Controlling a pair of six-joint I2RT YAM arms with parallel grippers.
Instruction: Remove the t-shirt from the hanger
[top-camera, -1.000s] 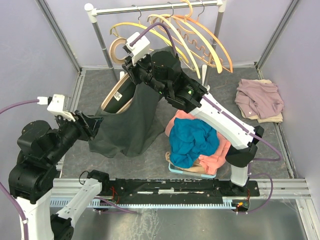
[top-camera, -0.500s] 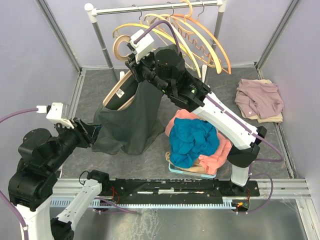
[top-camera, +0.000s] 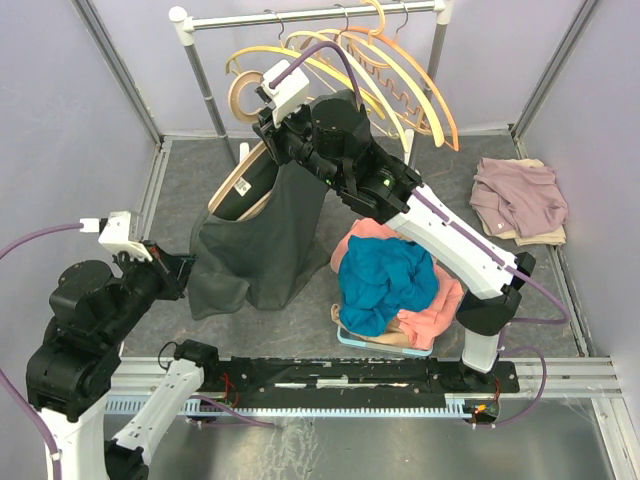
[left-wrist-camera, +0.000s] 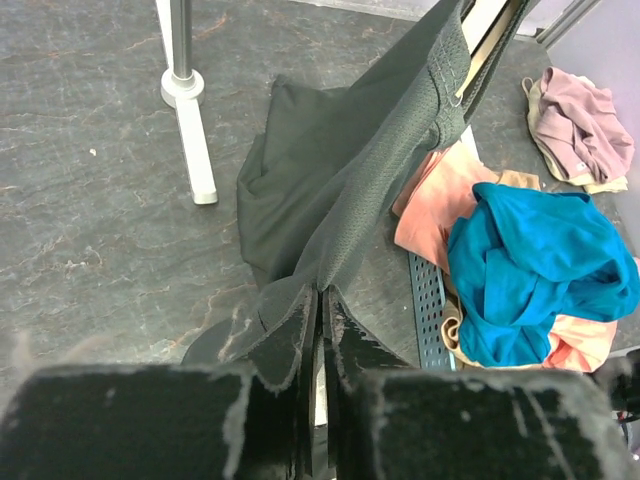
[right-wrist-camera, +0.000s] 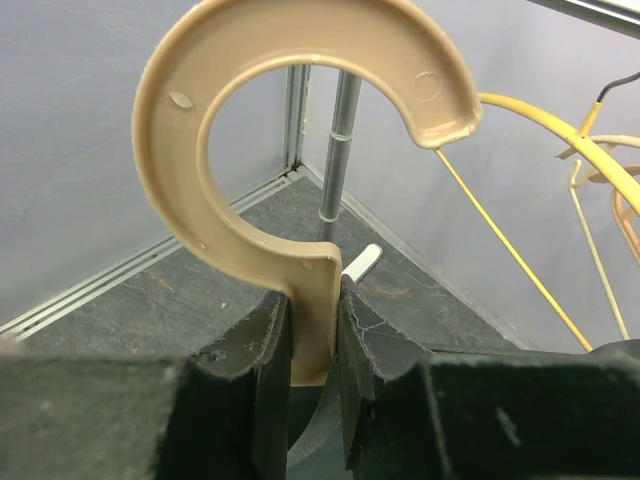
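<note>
The t-shirt (top-camera: 268, 232) is dark grey and is on the hanger (top-camera: 233, 186), hanging over the left-middle of the worktop (top-camera: 180, 165). Its neck end is up at the hanger and its bottom sags down onto the grey surface, as far as I can tell from the left wrist view. The hanger is tan plastic and tilted, and the end of its left shoulder is still inside the shirt.

The right claw (right-wrist-camera: 313, 340) is clamped on the hanger's neck just below the big round hook, holding the whole thing up in the air in front of the rack (top-camera: 300, 15). The left claw (left-wrist-camera: 320, 315) is down low on the left. Its jaws are pinched together on the shirt's edge, and the fabric runs taut from there up toward the hanger.

A bunch of spare hangers (top-camera: 405, 85), yellow and orange, hang on the rack behind. Just right of the shirt is a pile (top-camera: 385, 278) with a blue garment on top of pink ones. A mauve garment (top-camera: 518, 195) lies well apart by the right wall.
</note>
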